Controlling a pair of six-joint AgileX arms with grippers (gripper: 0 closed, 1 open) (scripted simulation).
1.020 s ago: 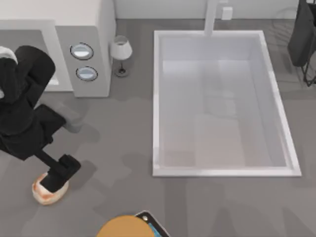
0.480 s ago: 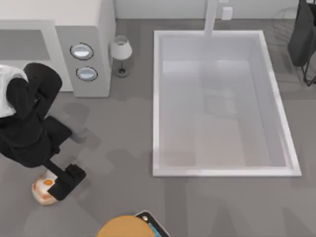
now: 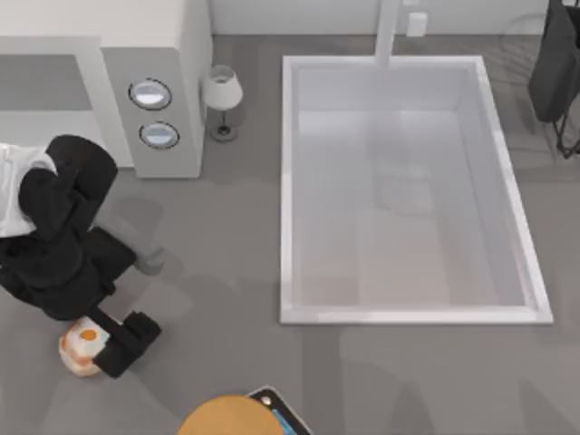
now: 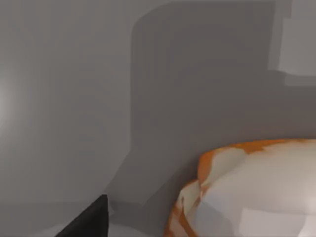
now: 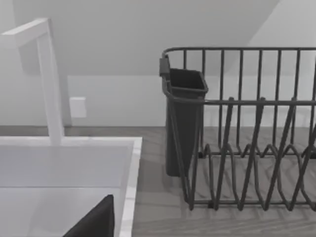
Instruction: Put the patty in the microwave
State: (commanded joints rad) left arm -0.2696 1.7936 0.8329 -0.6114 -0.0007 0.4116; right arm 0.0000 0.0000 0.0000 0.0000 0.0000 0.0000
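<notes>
The patty [image 3: 82, 344] lies on the grey table near the front left, whitish face up with its orange centre spot showing. My left gripper [image 3: 120, 349] is low at the patty's right side, touching or nearly touching it. In the left wrist view the patty [image 4: 256, 192] looms close beside one dark fingertip [image 4: 91, 219] that stands well apart from it, so the gripper is open. The microwave [image 3: 186, 82] stands at the back left with its two dials on the right of its front. My right arm is parked facing the back right, with one dark fingertip [image 5: 96, 219] showing far off centre.
A large white sink basin [image 3: 290, 181] with a faucet [image 3: 388, 32] takes the middle and right. A small lamp [image 3: 221, 100] stands by the microwave. A tan disc [image 3: 227, 419] and a phone [image 3: 281, 412] lie at the front edge. A dark dish rack [image 5: 247, 133] stands at the back right.
My left arm has swung toward the front of the table. Its gripper slid off the patty's top to its right side, uncovering the orange spot. The patty stayed put.
</notes>
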